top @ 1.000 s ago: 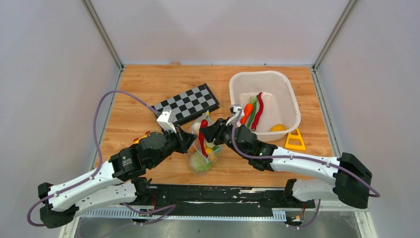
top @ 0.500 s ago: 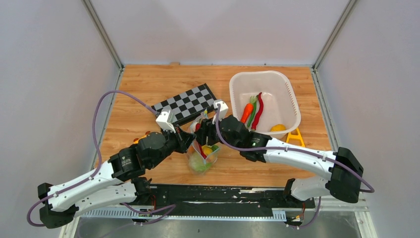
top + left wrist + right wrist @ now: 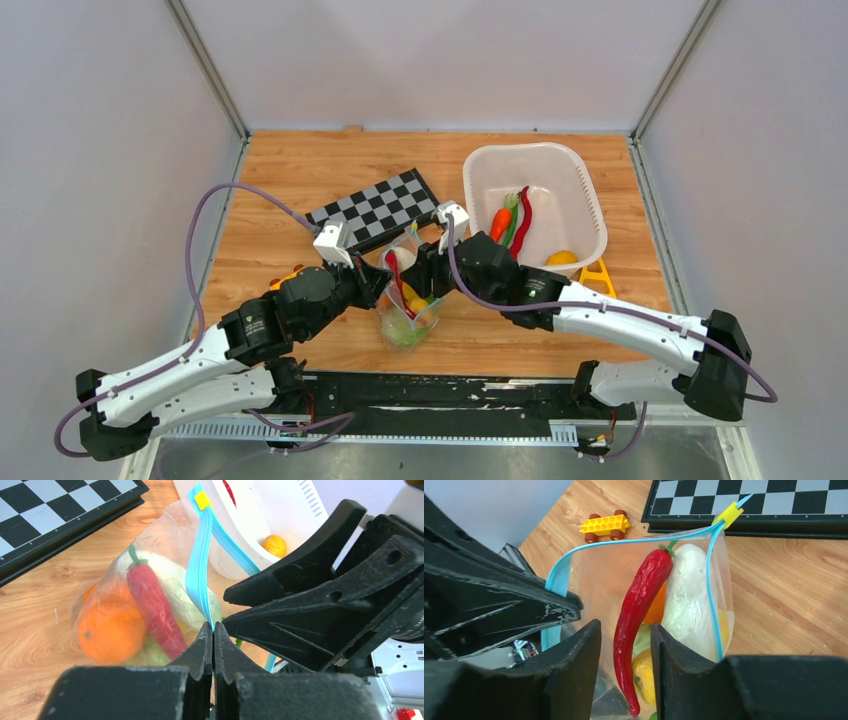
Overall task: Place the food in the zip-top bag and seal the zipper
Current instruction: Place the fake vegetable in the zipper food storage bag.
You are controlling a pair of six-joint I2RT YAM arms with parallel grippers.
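Note:
The clear zip-top bag (image 3: 408,322) stands at the table's front middle with its mouth open upward. It holds an orange (image 3: 107,630), a white radish (image 3: 689,605), green cabbage, a yellow fruit (image 3: 646,675) and a red pepper (image 3: 641,605) standing tip down. My left gripper (image 3: 213,626) is shut on the teal-blue zipper (image 3: 199,565) at the bag's left rim. My right gripper (image 3: 625,628) is open right over the bag's mouth, its fingers on either side of the red pepper without pinching it.
A white basket (image 3: 590,200) at the back right holds a carrot (image 3: 498,225), a second red pepper (image 3: 521,222), a green pepper and a yellow-orange fruit (image 3: 561,257). A chessboard (image 3: 385,205) lies behind the bag. A yellow toy car (image 3: 605,524) sits left of the bag, and a yellow triangle (image 3: 597,285) in front of the basket's right corner.
My right gripper turned a little over the bag's mouth by the red pepper and stayed open. The pepper now stands inside the bag. My left gripper held the zipper still.

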